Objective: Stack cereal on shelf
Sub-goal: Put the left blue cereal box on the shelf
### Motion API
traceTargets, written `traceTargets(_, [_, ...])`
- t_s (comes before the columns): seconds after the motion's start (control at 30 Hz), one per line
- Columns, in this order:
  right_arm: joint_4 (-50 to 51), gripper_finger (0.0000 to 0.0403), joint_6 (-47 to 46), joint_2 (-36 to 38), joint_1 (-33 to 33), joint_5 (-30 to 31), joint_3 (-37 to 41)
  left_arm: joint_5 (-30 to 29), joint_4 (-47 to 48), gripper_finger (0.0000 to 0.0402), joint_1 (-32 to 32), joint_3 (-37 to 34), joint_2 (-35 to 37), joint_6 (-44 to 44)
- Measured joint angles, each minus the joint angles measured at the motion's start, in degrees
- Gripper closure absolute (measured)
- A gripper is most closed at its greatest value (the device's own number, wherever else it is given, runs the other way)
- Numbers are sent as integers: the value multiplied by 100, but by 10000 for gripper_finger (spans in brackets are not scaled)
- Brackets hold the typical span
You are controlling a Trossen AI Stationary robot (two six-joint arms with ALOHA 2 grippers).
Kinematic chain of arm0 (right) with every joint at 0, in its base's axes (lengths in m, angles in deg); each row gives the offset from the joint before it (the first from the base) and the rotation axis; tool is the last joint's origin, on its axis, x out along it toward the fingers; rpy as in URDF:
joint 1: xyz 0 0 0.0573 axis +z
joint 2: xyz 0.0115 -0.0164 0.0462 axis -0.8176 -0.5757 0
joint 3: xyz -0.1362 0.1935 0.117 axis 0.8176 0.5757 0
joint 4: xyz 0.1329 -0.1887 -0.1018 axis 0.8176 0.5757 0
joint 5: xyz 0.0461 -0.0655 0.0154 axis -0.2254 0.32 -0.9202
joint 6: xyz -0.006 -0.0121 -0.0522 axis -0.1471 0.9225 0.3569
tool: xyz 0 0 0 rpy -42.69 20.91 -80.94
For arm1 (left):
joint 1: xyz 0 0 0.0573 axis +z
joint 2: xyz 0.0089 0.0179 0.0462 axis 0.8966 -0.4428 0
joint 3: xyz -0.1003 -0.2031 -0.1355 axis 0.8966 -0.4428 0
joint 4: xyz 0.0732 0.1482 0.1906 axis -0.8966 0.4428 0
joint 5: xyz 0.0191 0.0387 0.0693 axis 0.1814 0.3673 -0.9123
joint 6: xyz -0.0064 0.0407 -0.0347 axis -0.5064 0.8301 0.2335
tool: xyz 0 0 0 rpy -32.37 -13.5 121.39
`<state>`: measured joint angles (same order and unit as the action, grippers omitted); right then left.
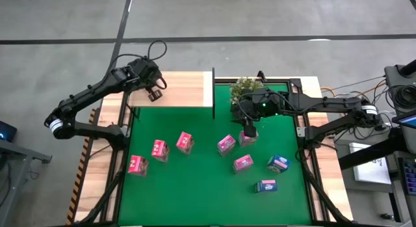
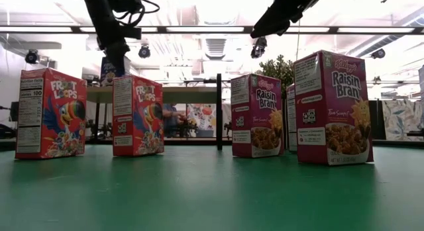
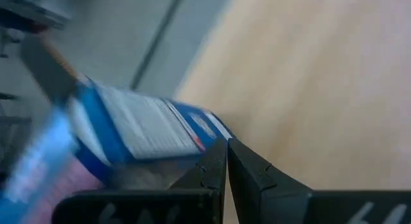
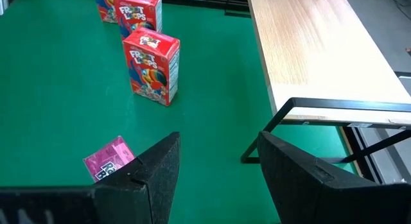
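Several cereal boxes stand or lie on the green mat (image 1: 195, 188): pink ones (image 1: 185, 142) (image 1: 226, 144) and blue ones (image 1: 278, 163). The shelf's pale wood board (image 1: 182, 89) lies at the far left, with a black upright (image 1: 213, 93) at its side. My left gripper (image 3: 227, 153) is shut over the board. A blue cereal box (image 3: 141, 131) lies on the board close against its fingers. My right gripper (image 4: 218, 166) hangs open above the mat, over a pink box (image 4: 109, 158), with nothing between its fingers. My left gripper's shut fingertips (image 3: 215, 161) slant down at the shelf board, right beside the blue box's near corner (image 3: 209, 131). I cannot tell whether they touch the box. Nothing is between the fingers.
A small green potted plant (image 1: 244, 87) stands at the mat's far edge, beside my right arm. Three red boxes (image 2: 50, 112) (image 2: 138, 115) and three pink boxes (image 2: 257, 115) (image 2: 333, 108) stand upright on the mat. Black frame bars (image 4: 347, 108) run beneath the shelf board.
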<state>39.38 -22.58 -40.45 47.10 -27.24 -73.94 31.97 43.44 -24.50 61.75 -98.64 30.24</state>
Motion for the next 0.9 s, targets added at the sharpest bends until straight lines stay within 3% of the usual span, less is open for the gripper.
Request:
traceTargets(0.13, [9,207,-13,0,0,2,2,187,680,402,-42,105,140,39])
traceTargets(0.27, [7,207,-13,0,0,2,4,-233,366,402,84,58,230,170])
traceTargets(0.53, [7,207,-44,0,-1,2,4,-233,-111,402,245,48,107,369])
traceTargets(0.9, [9,207,-57,0,0,2,4,-231,-31,402,243,46,33,310])
